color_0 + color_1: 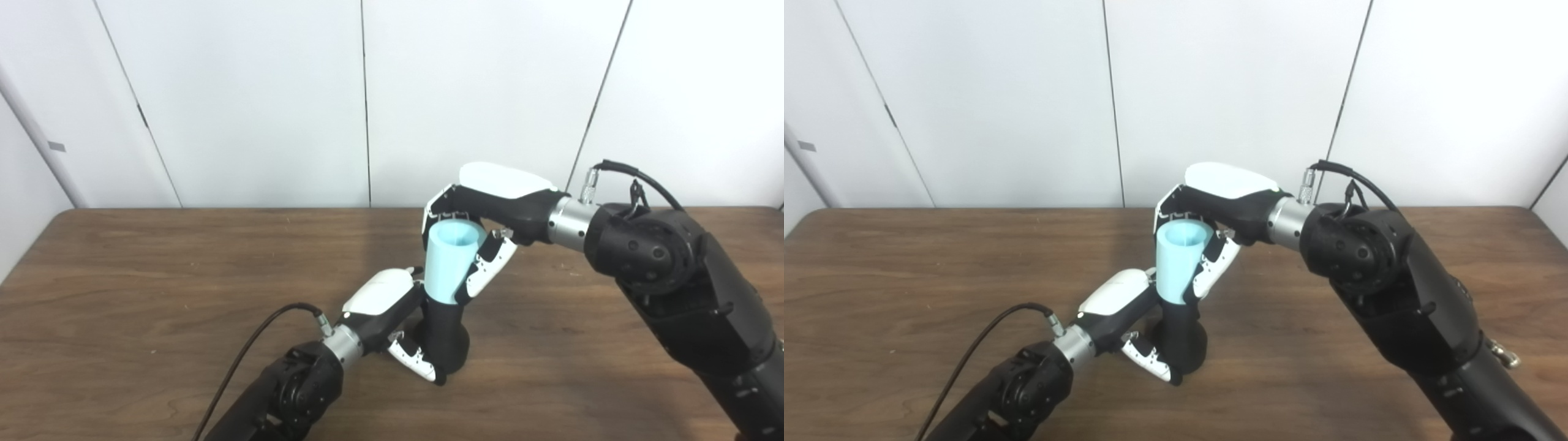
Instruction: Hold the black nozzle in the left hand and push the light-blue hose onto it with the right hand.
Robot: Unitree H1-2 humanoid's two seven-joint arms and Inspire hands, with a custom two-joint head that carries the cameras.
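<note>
The black nozzle (445, 335) stands upright on the wooden table (153, 294), wide at its base and narrowing upward. My left hand (392, 318) is shut on its lower part from the left, fingers curled behind it. The light-blue hose (449, 260), a short open-topped tube, sits over the nozzle's upper end, tilted slightly right at the top. My right hand (484, 214) comes in from the right and is shut on the hose, fingers behind its rim and thumb down its right side. The joint between hose and nozzle shows just above my left hand.
White wall panels rise behind the table's far edge (245, 209). A black cable (245, 355) loops off my left wrist over the table. My bulky right forearm (686, 288) crosses the table's right side.
</note>
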